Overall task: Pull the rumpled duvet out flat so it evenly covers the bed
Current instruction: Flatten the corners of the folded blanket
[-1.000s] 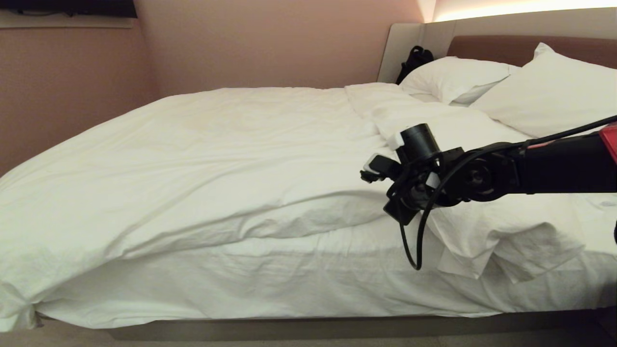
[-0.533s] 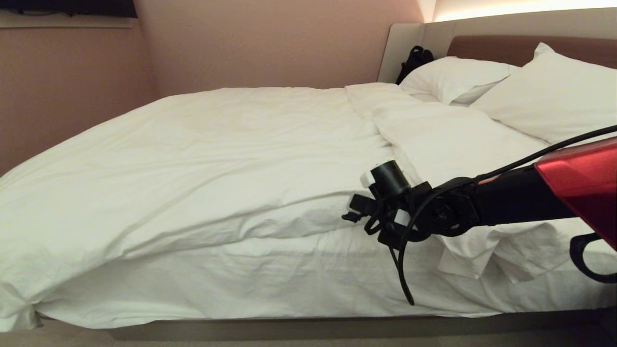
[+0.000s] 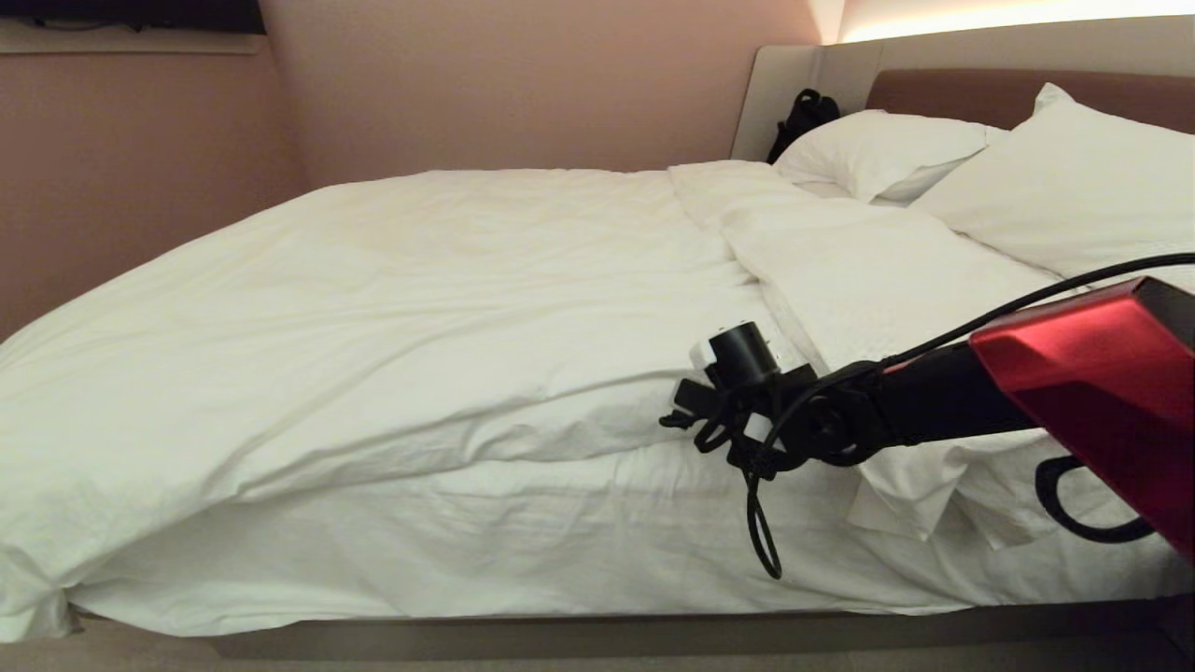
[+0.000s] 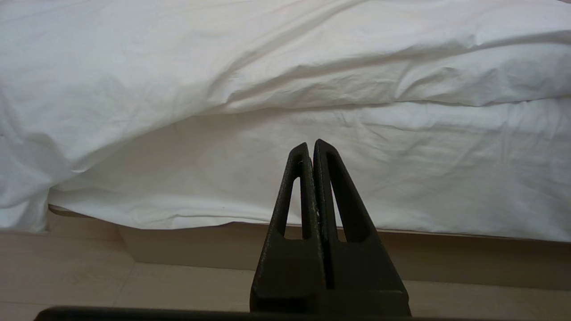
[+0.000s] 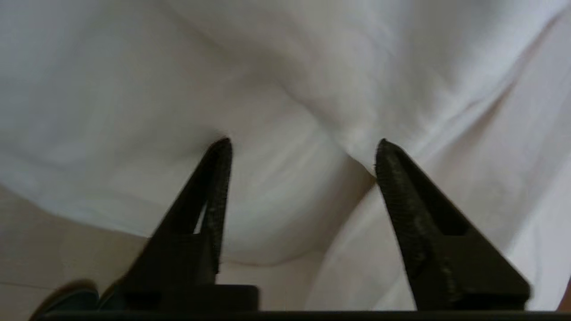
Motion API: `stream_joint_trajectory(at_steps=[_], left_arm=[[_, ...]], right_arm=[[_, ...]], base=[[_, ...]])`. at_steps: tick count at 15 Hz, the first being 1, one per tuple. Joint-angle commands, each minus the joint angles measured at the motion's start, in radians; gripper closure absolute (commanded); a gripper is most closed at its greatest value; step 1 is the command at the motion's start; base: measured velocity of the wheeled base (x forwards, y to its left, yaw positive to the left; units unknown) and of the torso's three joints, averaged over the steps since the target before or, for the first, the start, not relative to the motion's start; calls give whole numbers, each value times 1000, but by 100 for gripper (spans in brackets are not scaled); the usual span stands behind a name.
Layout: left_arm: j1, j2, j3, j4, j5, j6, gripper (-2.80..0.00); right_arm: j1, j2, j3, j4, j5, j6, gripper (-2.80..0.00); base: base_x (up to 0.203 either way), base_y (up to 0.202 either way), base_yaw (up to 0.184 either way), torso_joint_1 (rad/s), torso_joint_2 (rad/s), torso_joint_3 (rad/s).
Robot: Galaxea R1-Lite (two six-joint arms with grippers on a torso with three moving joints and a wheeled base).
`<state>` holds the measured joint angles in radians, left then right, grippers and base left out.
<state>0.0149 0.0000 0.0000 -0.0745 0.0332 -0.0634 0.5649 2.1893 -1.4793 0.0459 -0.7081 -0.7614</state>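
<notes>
right pincer [image 5: 303,154] – jaws apart | at duvet [image 3: 448,308] edge – near side

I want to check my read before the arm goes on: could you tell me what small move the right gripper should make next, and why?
Probably ease the right gripper forward and close it on the duvet fold in front of it. Its fingers stand open with white fabric bulging between them, and the duvet's near edge sits high and bunched on the bed, so it needs gripping before pulling.
</notes>
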Motion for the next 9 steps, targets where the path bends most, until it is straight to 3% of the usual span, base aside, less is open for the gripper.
stream_joint_trajectory(at_steps=[1, 9], left_arm=[[0, 2, 0, -1, 1, -1, 0], [0, 2, 0, -1, 1, -1, 0]], right_arm=[[-15, 58, -16, -47, -7, -5, -280], [-33, 78, -81, -58, -68, -39, -280]], base=[[0, 0, 0, 0, 0, 0], [0, 0, 0, 0, 0, 0]])
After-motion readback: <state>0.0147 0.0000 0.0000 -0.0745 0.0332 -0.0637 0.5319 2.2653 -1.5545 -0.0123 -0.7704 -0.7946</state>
